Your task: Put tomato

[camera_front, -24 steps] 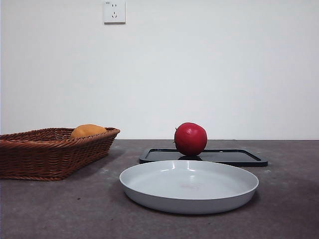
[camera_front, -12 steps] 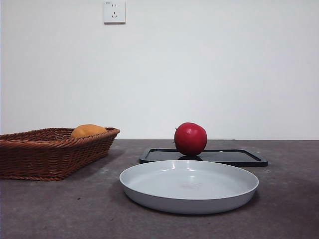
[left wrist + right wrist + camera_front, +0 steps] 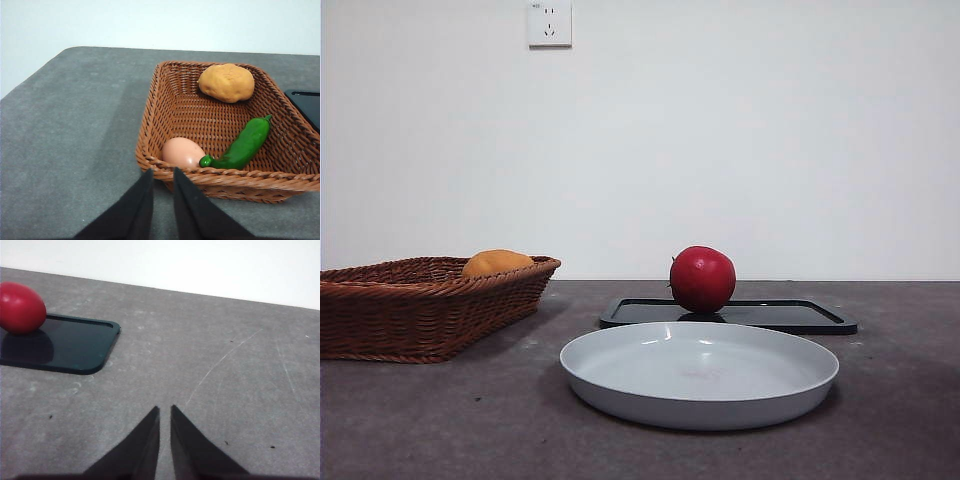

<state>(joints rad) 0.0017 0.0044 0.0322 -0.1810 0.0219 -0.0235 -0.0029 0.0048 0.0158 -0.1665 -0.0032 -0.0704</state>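
Observation:
The glossy red tomato (image 3: 702,279) sits on a flat black tray (image 3: 790,316) behind a grey plate (image 3: 700,372); the right wrist view shows the tomato (image 3: 21,308) at the left edge of the picture. My right gripper (image 3: 164,410) hangs shut over bare table, well away from the tray. In the left wrist view my left gripper (image 3: 162,172) is shut, just outside the near rim of a wicker basket (image 3: 165,100). Neither gripper appears in the front view.
The wicker basket (image 3: 420,300) stands at the left and holds an orange-yellow rounded potato (image 3: 226,82), a green pepper (image 3: 242,145) and a pale egg-like object (image 3: 183,152). A wall with a socket (image 3: 549,23) closes the back.

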